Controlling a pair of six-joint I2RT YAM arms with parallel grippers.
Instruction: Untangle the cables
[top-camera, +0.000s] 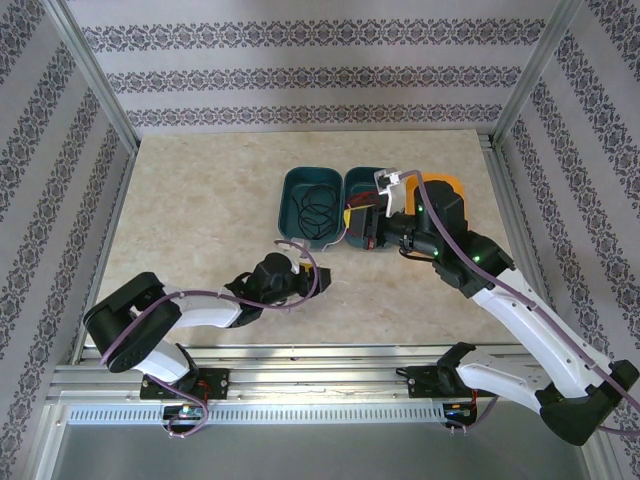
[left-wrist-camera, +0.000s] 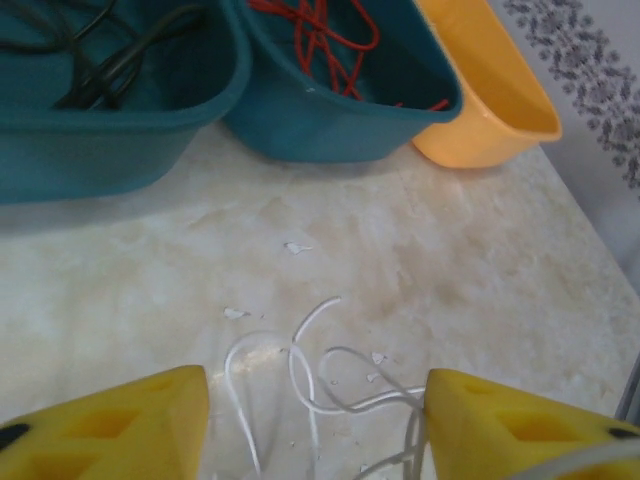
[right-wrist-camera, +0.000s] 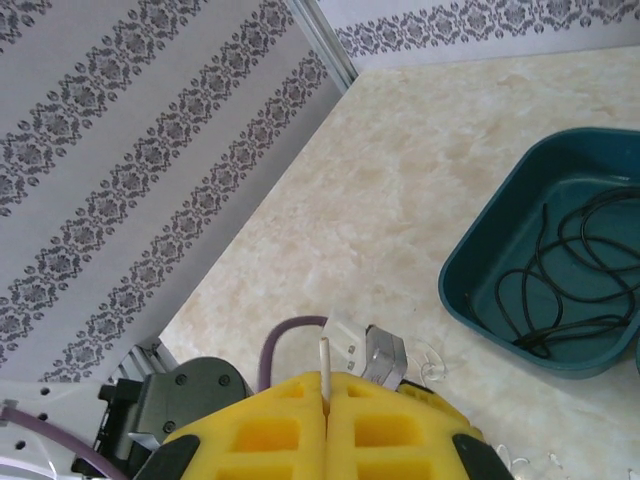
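- I am watching the right gripper (right-wrist-camera: 325, 380) through its wrist camera. Its yellow fingers are pressing together on a thin strand of the white cable (right-wrist-camera: 323, 352), and the left arm's white and silver wrist camera is showing just past the tips.
- The left gripper (left-wrist-camera: 315, 380) is hanging low near the middle of the table's near edge. Its fingers (left-wrist-camera: 130, 425) are standing spread, and loops of white cable (left-wrist-camera: 293, 362) are lying on the table (top-camera: 200, 200) between them, unpinched.
- Those loops are running out of the picture's bottom edge, so I cannot tell whether they join the strand in the right gripper.
- The black cable (top-camera: 318, 208) is coiling inside the left teal bin (top-camera: 283, 200), toward the far edge, just right of the middle.
- The red cable (left-wrist-camera: 320, 30) is lying in the right teal bin (top-camera: 365, 172), which is touching the left one. From above, the right arm (top-camera: 480, 270) is covering most of it.
- The orange bin (left-wrist-camera: 490, 110) is standing just beside the right teal bin. Its inside is visible to the left wrist camera, and the arm is hiding part of it from above.
- Small pale flecks (left-wrist-camera: 290, 247) are dotting the surface, too small to identify.
- The table is showing a beige marbled top, with a metal rail (top-camera: 300, 385) running along its near edge.
- Walls (top-camera: 300, 80) papered in grey ornamental stripes are closing three sides, with metal frame posts (top-camera: 95, 75) rising at the corners.
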